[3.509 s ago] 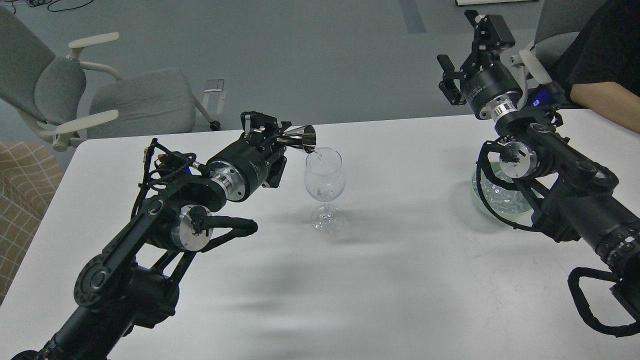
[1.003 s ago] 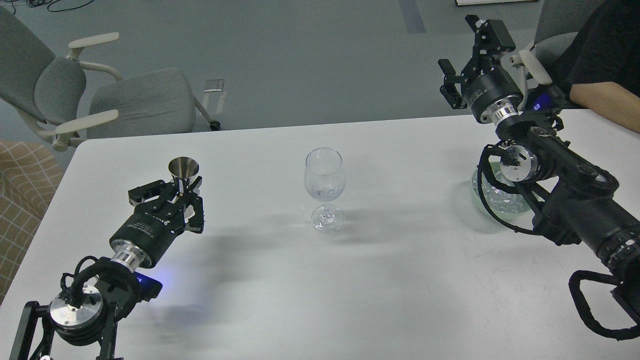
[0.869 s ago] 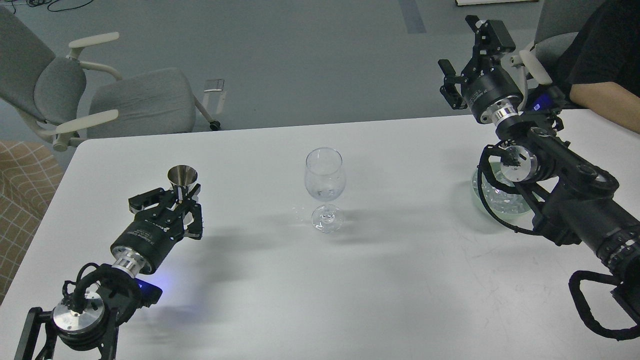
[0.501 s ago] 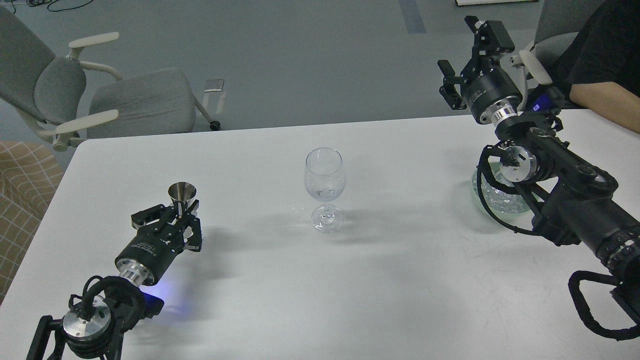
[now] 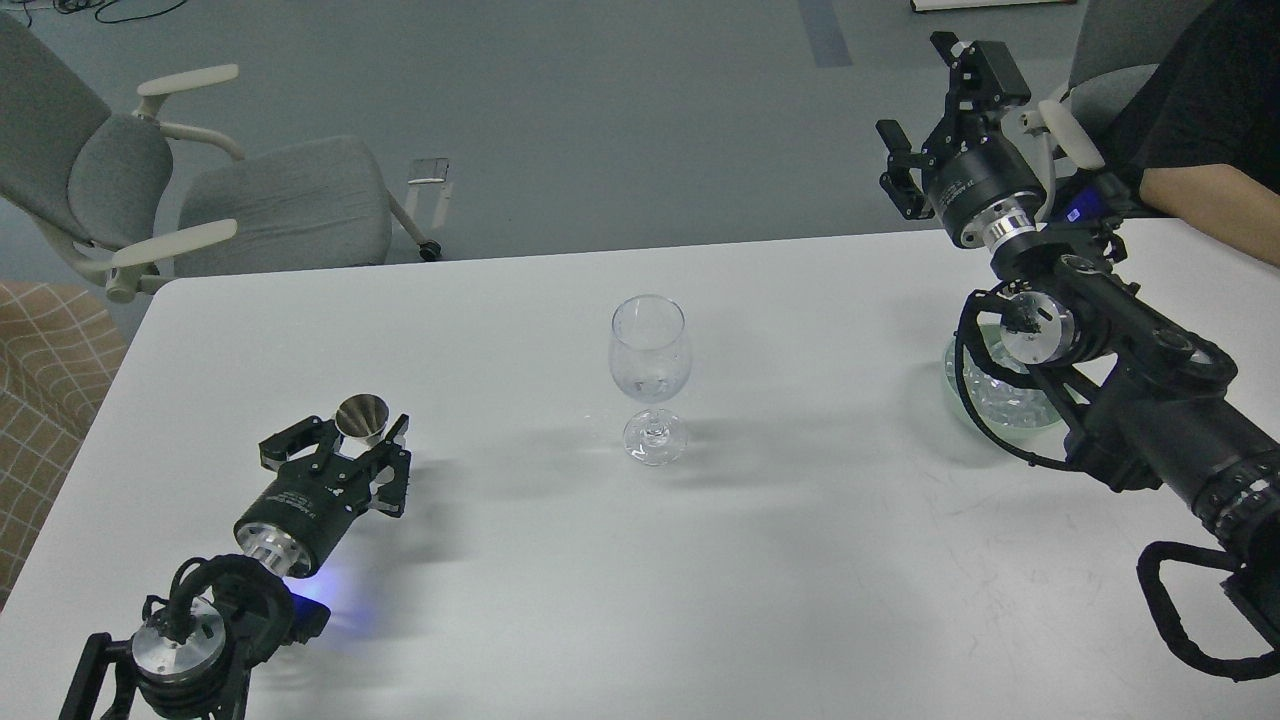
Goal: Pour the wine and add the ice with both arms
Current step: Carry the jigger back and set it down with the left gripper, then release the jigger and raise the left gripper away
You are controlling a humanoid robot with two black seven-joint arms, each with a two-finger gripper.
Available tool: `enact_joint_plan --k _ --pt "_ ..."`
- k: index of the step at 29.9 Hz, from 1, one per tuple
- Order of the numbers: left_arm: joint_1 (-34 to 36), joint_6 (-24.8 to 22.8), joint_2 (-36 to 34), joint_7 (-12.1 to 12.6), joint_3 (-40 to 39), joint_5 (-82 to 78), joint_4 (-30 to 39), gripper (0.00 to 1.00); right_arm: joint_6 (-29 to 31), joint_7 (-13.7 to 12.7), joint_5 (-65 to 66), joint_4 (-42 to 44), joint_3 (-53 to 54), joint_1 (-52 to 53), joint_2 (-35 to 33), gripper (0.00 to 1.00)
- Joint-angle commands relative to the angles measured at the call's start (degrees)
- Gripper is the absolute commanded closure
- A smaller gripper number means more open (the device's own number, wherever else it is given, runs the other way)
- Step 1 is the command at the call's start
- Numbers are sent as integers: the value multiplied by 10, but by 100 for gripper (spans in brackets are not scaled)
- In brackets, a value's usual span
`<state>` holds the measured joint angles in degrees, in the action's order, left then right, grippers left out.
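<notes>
Still now after lowering, the left gripper clasps the steel jigger near the table: pouring seems finished; right gripper gapes, ice below it.

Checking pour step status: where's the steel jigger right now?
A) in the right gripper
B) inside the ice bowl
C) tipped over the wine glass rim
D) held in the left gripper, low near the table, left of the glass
D: the steel jigger sits between the left gripper fingers, low at the table, well left of the wine glass.
</notes>
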<state>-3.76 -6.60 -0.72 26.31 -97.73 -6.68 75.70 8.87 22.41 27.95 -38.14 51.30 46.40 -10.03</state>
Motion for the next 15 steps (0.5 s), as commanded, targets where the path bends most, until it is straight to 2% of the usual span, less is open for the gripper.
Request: enact_joint_plan --k 1,5,7,9,15 --pt "1 0 -1 1 1 -1 0 51 0 0 0 0 0 0 0 0" --pt "1 0 -3 1 1 -1 0 37 0 0 0 0 0 0 0 0" --pt "1 0 -6 6 1 -1 0 13 0 0 0 0 0 0 0 0" --pt "1 0 -7 7 1 -1 0 3 0 0 0 0 0 0 0 0" --pt "-6 -2 -10 8 1 -1 0 2 0 0 0 0 0 0 1 0"
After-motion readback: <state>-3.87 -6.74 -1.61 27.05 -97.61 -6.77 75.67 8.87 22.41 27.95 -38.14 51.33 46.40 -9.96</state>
